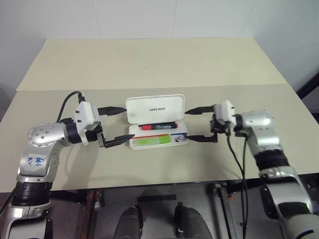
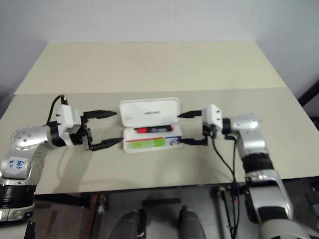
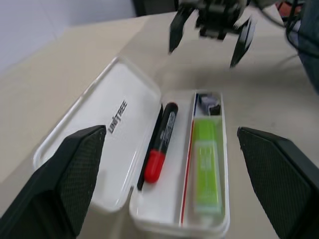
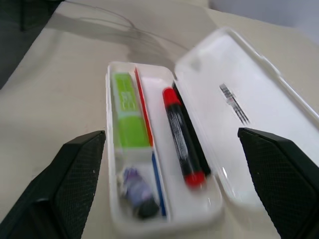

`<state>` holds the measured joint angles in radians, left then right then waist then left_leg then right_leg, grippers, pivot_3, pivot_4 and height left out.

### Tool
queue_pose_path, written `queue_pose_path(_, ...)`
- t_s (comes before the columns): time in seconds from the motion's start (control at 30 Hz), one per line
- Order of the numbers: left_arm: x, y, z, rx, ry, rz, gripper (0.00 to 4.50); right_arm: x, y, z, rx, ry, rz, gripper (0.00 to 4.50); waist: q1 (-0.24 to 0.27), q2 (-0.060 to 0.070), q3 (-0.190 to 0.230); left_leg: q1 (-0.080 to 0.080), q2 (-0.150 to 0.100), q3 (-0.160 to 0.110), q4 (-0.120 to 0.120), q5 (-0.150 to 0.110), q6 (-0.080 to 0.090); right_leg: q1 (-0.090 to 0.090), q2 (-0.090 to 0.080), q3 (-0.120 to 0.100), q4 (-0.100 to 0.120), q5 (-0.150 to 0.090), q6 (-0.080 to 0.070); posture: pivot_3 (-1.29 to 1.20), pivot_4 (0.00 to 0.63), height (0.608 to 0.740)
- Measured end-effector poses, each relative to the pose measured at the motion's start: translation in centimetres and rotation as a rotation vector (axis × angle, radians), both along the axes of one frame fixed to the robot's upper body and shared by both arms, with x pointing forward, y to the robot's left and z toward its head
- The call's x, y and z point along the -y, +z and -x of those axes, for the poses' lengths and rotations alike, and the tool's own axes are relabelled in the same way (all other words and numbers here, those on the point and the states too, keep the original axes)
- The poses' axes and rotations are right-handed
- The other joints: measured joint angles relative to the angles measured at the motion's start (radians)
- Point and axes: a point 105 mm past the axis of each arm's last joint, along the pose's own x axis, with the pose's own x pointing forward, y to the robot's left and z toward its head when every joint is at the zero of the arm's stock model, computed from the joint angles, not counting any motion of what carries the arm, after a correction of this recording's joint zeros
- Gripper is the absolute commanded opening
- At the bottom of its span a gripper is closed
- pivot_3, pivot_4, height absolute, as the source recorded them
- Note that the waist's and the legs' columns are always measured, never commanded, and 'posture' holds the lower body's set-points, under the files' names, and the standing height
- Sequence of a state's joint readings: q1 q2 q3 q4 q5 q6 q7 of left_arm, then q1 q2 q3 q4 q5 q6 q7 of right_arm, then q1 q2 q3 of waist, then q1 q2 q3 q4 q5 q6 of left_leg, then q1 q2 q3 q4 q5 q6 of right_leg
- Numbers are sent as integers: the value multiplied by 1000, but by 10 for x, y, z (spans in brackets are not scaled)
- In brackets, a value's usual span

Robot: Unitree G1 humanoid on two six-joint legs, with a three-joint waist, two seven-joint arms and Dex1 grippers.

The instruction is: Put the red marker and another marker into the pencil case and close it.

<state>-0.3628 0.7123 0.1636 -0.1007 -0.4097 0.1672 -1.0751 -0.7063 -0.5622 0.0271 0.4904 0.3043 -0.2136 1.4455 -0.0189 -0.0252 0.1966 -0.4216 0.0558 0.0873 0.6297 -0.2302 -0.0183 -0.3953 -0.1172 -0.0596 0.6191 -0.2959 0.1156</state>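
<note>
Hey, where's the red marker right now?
The red marker lies inside the open pencil case, in the compartment next to the hinged lid, with the light-green block in the compartment beside it, mid-table between both grippers.

Beige table (image 1: pixel 149 64) against white wall (image 1: pixel 149 17)

The pencil case (image 1: pixel 158 122) sits mid-table (image 1: pixel 149 64) with its lid propped up behind the tray, the red marker (image 1: pixel 159 126) lying in the tray's rear compartment, a light-green block in the front one, the left gripper (image 1: pixel 117 125) just left of the case and the right gripper (image 1: pixel 195 124) just right.
</note>
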Motion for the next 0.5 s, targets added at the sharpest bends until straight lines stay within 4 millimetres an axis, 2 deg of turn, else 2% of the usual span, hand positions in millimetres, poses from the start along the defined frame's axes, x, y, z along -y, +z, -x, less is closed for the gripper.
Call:
queue_pose_path(0.1,-5,-4,2,-19,5,21,3256,21,8,10,2,-98,-33,4500,-3,0,0,0,1,1,0,0,0,-1,1,1,0,0,0,0,150,740)
queue_pose_path(0.23,-15,-10,0,-40,37,38,1889,46,12,20,-6,-215,-47,4500,-5,0,0,1,2,1,0,-2,1,-1,1,1,-2,0,-1,0,150,740)
queue_pose_path(0.4,-18,-10,-4,-18,51,59,183,47,10,24,-14,-262,-62,4500,-9,0,0,3,4,3,1,-2,2,-1,2,2,-1,1,-3,0,150,740)
queue_pose_path(0.43,-18,-8,-7,-6,58,72,46,46,12,25,-5,-262,-62,4500,-8,0,0,3,4,3,1,-2,2,-1,3,2,-1,1,-3,0,150,740)
queue_pose_path(0.5,-18,-8,-10,6,67,90,46,42,16,26,16,-259,-62,4500,-7,0,0,2,4,3,1,-2,2,-1,3,2,-1,1,-3,0,150,740)
